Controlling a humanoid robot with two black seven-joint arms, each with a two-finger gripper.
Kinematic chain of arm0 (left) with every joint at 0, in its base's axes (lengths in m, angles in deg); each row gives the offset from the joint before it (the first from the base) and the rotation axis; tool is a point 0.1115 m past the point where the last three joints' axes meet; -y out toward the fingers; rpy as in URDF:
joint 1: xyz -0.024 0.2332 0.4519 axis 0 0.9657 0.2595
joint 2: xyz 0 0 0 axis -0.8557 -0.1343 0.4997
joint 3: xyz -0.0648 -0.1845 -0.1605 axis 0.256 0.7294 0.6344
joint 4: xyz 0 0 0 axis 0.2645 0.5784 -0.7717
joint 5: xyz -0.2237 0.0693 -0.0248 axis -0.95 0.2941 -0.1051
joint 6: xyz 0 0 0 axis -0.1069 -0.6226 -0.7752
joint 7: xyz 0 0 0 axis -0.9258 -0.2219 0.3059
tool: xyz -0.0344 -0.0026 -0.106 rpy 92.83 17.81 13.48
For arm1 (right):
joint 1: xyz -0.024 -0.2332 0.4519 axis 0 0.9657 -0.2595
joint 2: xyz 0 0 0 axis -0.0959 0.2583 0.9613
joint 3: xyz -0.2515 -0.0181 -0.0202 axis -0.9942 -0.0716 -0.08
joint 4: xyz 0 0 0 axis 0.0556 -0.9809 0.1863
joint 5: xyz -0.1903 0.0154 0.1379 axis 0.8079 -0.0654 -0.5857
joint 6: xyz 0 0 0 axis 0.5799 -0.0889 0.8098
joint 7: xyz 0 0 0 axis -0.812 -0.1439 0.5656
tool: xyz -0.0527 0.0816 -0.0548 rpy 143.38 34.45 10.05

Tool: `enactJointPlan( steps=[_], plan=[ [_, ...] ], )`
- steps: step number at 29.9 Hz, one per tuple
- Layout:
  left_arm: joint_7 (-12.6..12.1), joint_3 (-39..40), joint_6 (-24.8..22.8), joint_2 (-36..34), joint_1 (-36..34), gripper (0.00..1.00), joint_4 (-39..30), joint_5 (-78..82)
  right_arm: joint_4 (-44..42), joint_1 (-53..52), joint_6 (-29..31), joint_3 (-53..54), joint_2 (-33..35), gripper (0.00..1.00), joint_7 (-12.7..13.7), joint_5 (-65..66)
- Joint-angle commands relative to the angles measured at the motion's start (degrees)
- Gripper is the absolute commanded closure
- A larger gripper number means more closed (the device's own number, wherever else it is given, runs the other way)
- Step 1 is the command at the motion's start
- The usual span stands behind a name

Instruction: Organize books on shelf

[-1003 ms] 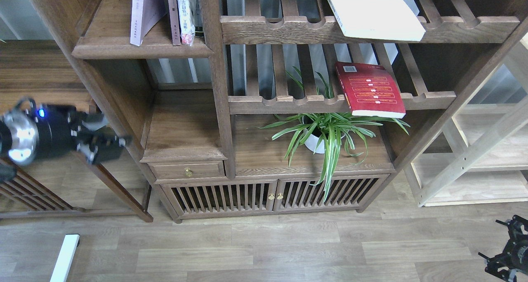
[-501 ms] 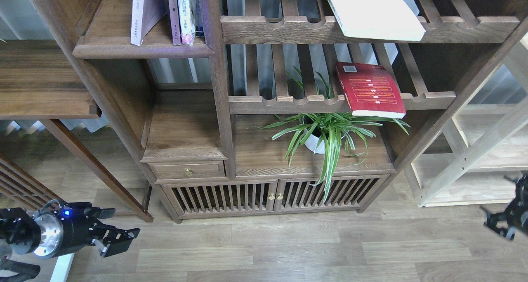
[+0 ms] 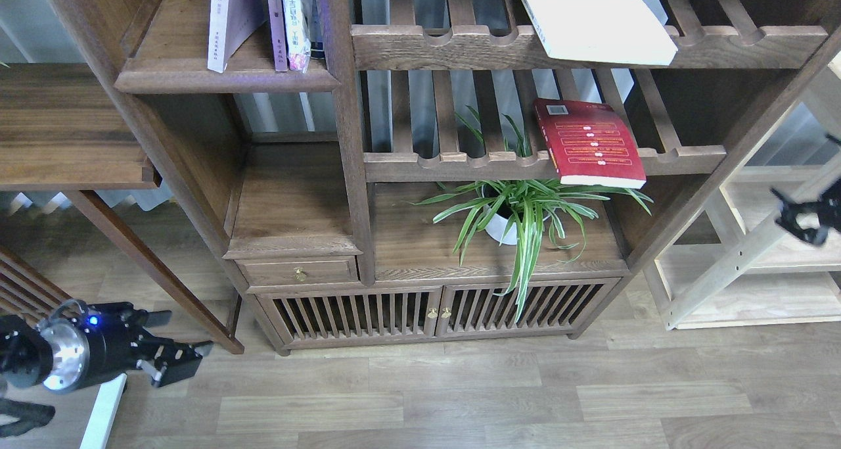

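Bookcase (image 3: 348, 173): dark wood, several bays, cupboard with slatted doors at the floor. Heavy and fixed; not for handling.

Shelf (image 3: 227, 81): solid dark board with a thick rounded lip, upper left bay. Lavender-white book (image 3: 227, 22) stands here, leaning, with thin books (image 3: 289, 22) just beside it on the right. Room remains at the left end.

White book (image 3: 591, 18): thick paperback lying flat on the upper slatted rack (image 3: 460, 45), near corner overhanging the front rail. Judged moderately heavy, with a flexible cover that may sag if taken by one corner. Best hold judged to be across the overhanging near edge, pinching the full block of pages.

Red book (image 3: 588, 143): thick paperback with yellow bands, flat on the lower slatted rack (image 3: 447, 166), right of centre, near edge past the rail. Glossy cover, judged slippery; grip the near edge, cover and pages together.

Potted plant (image 3: 519, 212): directly below the red book, leaves reaching up to it. Fragile; a dropped book would land on it.

Left gripper (image 3: 187, 357): low at near left, above the floor, jaws apart, holding nothing.

Right gripper (image 3: 801, 215): at far right edge, well apart from both books, small and dark; jaw state cannot be told.
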Motion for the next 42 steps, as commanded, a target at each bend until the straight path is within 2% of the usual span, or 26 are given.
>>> enactJointPlan(
  steps=[1,9,19,29,39,42],
  plan=[
    [-0.01,0.58,-0.01,-0.18,0.0,0.15,0.15,0.09,1.28,-5.75,0.01,-0.07,-0.01,0.0,0.0,5.14],
    [-0.1,0.67,-0.01,-0.09,-0.18,0.15,0.32,0.96,5.24,-9.28,0.01,-0.25,-1.32,0.0,0.0,13.42],
    [-0.36,0.67,-0.01,0.35,-0.53,0.15,0.41,1.32,6.29,-14.46,0.01,-0.25,-3.17,0.0,0.0,19.83],
    [-0.36,0.76,-0.1,0.0,-0.8,0.15,0.76,1.41,9.28,-20.35,0.01,-0.25,-6.16,0.0,0.0,22.04],
    [-0.27,1.02,-0.18,0.0,-1.32,0.15,0.85,1.41,11.13,-20.79,0.01,-0.69,-7.74,0.0,0.0,25.64],
    [-0.36,1.02,-0.18,0.17,-1.32,0.15,0.85,1.41,11.13,-21.67,0.41,-0.69,-9.14,0.0,0.75,25.64]
  ],
)
